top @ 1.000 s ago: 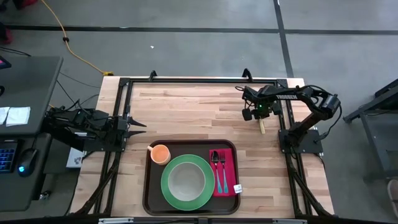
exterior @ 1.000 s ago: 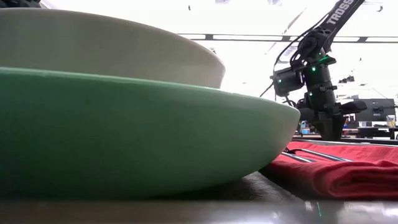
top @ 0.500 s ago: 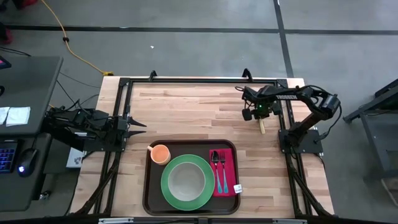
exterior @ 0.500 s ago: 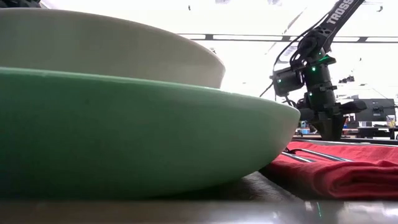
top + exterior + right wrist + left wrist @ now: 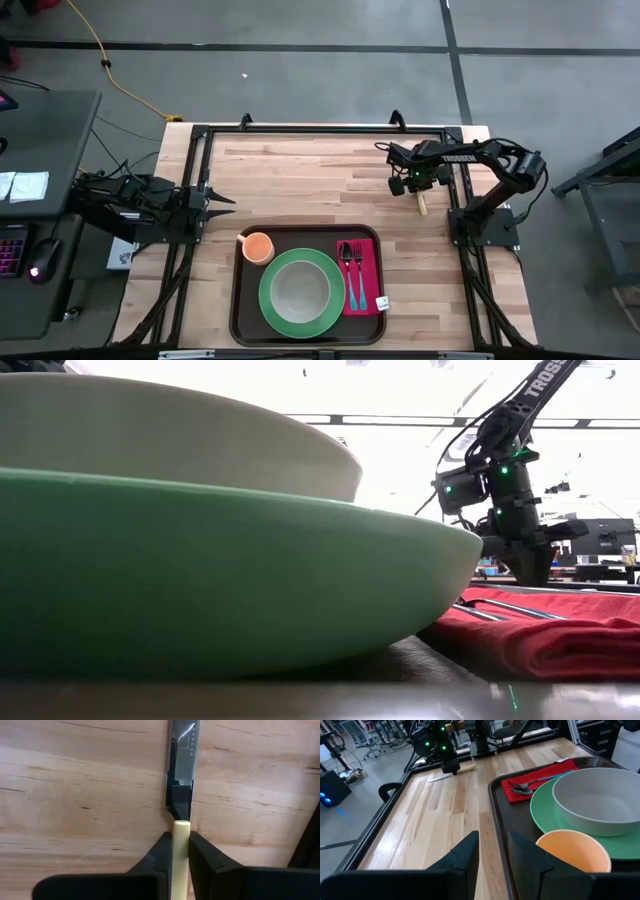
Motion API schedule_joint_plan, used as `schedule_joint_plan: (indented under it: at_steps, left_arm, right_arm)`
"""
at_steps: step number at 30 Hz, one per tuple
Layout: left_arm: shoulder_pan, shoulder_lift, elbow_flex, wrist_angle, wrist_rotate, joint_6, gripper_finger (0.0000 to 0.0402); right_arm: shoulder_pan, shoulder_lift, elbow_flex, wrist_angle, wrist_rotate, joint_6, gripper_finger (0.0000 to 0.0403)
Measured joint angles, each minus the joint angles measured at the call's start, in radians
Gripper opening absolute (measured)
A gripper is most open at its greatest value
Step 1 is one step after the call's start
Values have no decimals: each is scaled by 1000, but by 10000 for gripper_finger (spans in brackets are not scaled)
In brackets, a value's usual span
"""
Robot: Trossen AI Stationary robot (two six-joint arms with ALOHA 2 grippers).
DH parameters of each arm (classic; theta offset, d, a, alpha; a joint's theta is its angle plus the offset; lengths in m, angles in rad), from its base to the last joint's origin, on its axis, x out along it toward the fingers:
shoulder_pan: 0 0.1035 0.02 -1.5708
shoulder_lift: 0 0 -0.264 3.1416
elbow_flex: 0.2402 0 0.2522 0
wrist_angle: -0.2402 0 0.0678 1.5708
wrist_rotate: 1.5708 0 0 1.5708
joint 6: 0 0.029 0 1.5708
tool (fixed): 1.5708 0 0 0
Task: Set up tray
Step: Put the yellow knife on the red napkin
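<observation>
Tray (image 5: 237, 300) sits at near edge of wooden table (image 5: 300, 180), already loaded: green plate (image 5: 300, 291) with pale bowl (image 5: 600, 800) on it, orange cup (image 5: 258, 246) at corner, red napkin (image 5: 362, 280) with fork and spoon. Right gripper (image 5: 180, 842) down at far right of table, fingers pinched on cream handle of knife (image 5: 181, 765), blade flat on wood. Left gripper (image 5: 492, 852) parked at left edge, fingers apart, holding nothing.
</observation>
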Motion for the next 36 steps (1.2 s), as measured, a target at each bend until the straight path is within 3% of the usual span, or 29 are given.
schedule_joint_plan:
  at_steps: [11, 36]
  left_arm:
    - [0, 0, 0, -5, 1, 9, 136]
    - [0, 0, 0, -5, 5, 8, 136]
  right_arm:
    - [5, -76, -4, -9, -29, 31, 25]
    - [44, -81, -2, -76, -114, 76, 30]
